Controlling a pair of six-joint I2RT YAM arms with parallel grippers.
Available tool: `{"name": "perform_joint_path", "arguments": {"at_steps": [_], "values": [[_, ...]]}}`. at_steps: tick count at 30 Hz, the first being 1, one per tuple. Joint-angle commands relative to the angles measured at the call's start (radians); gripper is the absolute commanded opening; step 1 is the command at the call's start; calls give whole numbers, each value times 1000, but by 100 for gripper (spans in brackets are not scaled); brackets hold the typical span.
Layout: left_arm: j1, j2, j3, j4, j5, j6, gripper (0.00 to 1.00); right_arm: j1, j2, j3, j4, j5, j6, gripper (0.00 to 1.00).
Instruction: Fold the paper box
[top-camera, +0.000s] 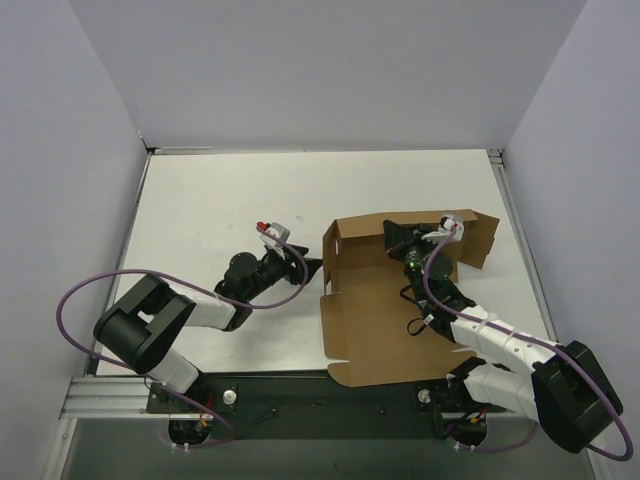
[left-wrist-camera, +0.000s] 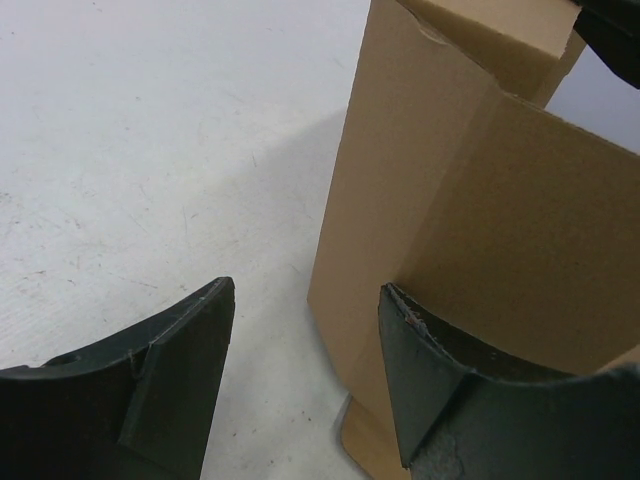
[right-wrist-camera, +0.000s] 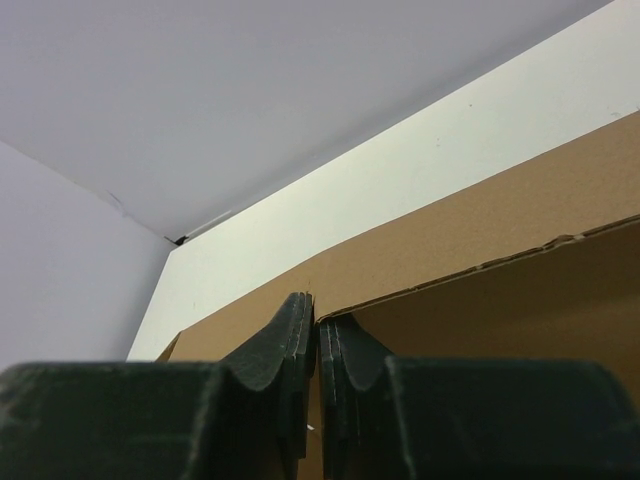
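Top external view: paper box (top-camera: 375, 325) half-raised, between both pincers.
Left pincer (left-wrist-camera: 305, 290): wide open, empty, side wall (left-wrist-camera: 420, 200) beside it.
Right pincer (right-wrist-camera: 318, 322): closed at back wall (right-wrist-camera: 480, 240), hold unclear.
Advice: push side wall upright squarely.

the paper box (top-camera: 375, 320) is plain brown, unprinted. the counter (top-camera: 220, 210) is white with faint grey scuffs. the left end effector (left-wrist-camera: 305, 290) and right end effector (right-wrist-camera: 318, 322) are black. the arms (top-camera: 200, 312) are black and white, their cables (top-camera: 75, 295) purple. the walls (top-camera: 330, 70) are pale lilac-grey.
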Motion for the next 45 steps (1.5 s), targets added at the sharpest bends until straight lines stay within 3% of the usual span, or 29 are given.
{"name": "perform_joint_path", "arguments": {"at_steps": [1,18,28,45], "values": [[-15,48,65,65,27,35,69,-3,-12,-17,-47,26,-60,0],[-113,138,159,23,-79,163,69,-2,-98,-62,-153,65,-58,0],[-145,166,217,20,-62,197,70,-2,-138,-39,-254,111,-27,0],[-200,209,277,11,-101,266,71,0,-158,-36,-270,108,-20,0]]}}
